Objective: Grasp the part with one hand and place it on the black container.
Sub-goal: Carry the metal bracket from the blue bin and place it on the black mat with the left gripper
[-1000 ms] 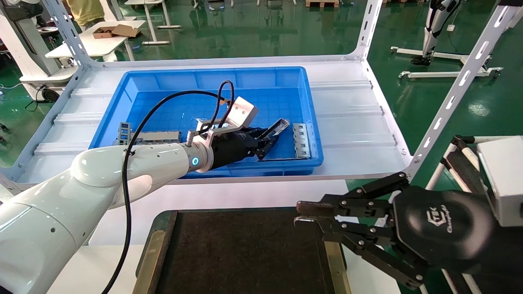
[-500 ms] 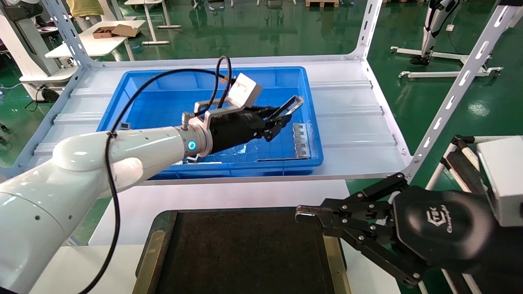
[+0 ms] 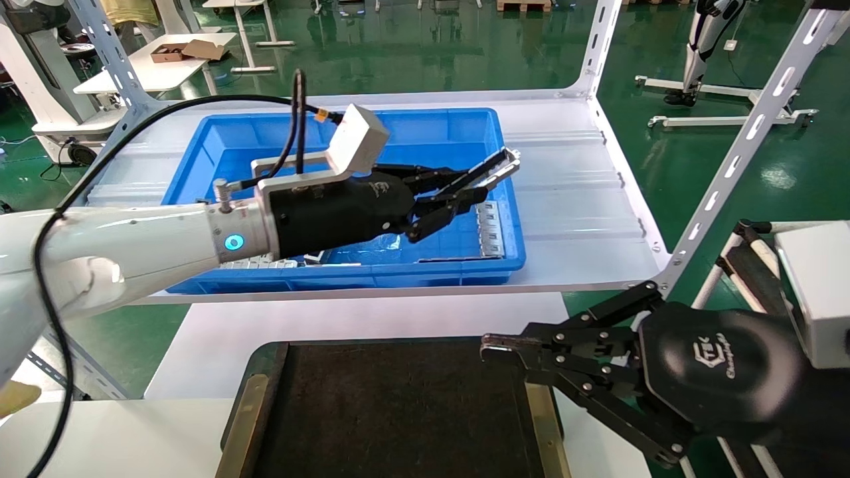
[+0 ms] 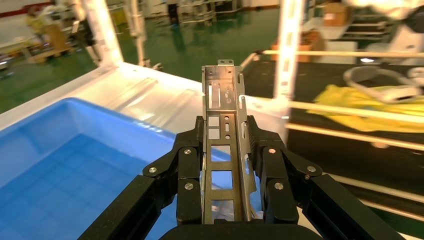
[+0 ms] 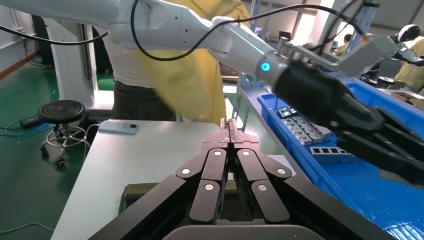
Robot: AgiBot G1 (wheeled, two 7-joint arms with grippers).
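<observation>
Near edge: black container [image 3: 398,405] w/ R gripper [image 3: 488,352] pinched closed, empty, at its right side; farther, L gripper [image 3: 488,182] clamped on the part [image 3: 497,169], held up over blue bin [image 3: 279,129] right side.

Glossy green floor [image 3: 412,46]; white racking [image 3: 597,53]

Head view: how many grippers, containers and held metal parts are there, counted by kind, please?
Grippers: 2, left gripper and right gripper
Containers: 2, blue bin and black container
Held metal pieces: 1, the part
Total: 5
</observation>
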